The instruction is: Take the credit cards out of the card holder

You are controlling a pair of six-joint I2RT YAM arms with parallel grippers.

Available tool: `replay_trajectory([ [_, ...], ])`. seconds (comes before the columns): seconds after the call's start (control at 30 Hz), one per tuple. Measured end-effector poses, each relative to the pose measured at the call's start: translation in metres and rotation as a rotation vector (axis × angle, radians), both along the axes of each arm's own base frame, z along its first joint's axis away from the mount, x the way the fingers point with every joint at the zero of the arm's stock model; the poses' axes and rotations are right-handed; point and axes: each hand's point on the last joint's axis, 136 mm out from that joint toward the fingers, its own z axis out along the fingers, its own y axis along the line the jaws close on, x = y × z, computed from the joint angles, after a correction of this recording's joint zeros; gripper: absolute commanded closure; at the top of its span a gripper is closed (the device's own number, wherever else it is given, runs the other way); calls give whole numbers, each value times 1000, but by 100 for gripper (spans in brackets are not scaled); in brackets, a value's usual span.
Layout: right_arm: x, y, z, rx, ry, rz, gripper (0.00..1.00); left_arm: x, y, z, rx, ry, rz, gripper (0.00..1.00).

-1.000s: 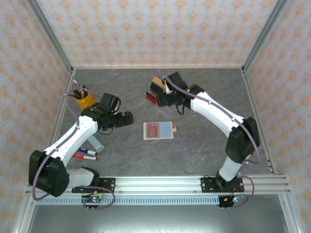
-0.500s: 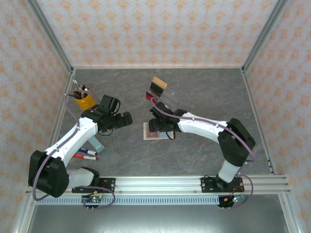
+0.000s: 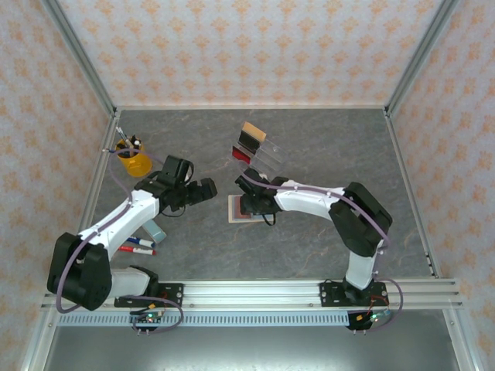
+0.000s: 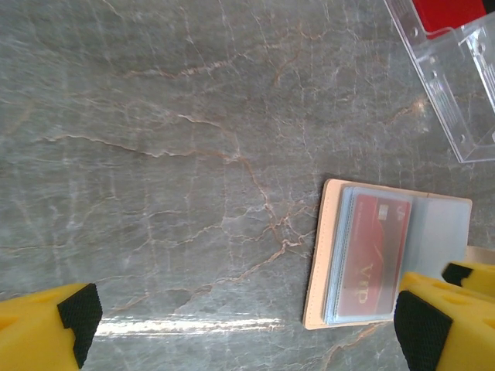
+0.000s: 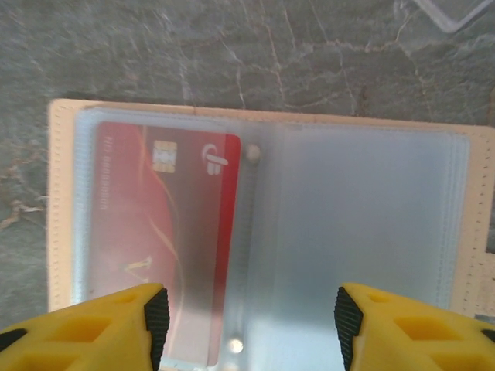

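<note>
The right end effector (image 3: 249,205), up at the clear acrylic slotted stand (image 3: 264,157) a second ago, now hangs low over the open tan leather-like card holder (image 5: 62,193) in the middle of the grey marbled table (image 3: 332,147). Its fingers are apart, gripping nothing. The left end effector (image 3: 207,188) has edged nearer, jaws wide. One red credit card (image 5: 170,201) sits in the holder's left pocket. Three more stand in the stand: a tan card, a black card (image 3: 252,134) and a second red card (image 3: 240,154).
</note>
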Motion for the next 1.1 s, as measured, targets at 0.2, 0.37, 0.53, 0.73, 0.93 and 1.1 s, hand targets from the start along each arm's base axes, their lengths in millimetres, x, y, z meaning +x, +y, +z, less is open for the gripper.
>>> replay_trajectory([
  [0.2,-1,-2,-11,-24,14,5,50,-2,-16,-16,-83,4,-47,1],
  [0.37,1,0,-11,-18,9,2,54,-2,-32,-28,-164,23,-83,9],
  [0.53,1,0,-13,-16,6,1,55,-6,-53,-41,-221,70,-132,35],
  [0.73,2,0,-13,-11,-2,-1,56,-10,-83,-49,-269,107,-203,57],
  [0.93,4,2,-14,7,-15,-5,59,-6,-103,-50,-311,116,-240,67],
  [1.1,5,3,-14,18,-21,-8,59,-1,-109,-56,-314,133,-240,70],
])
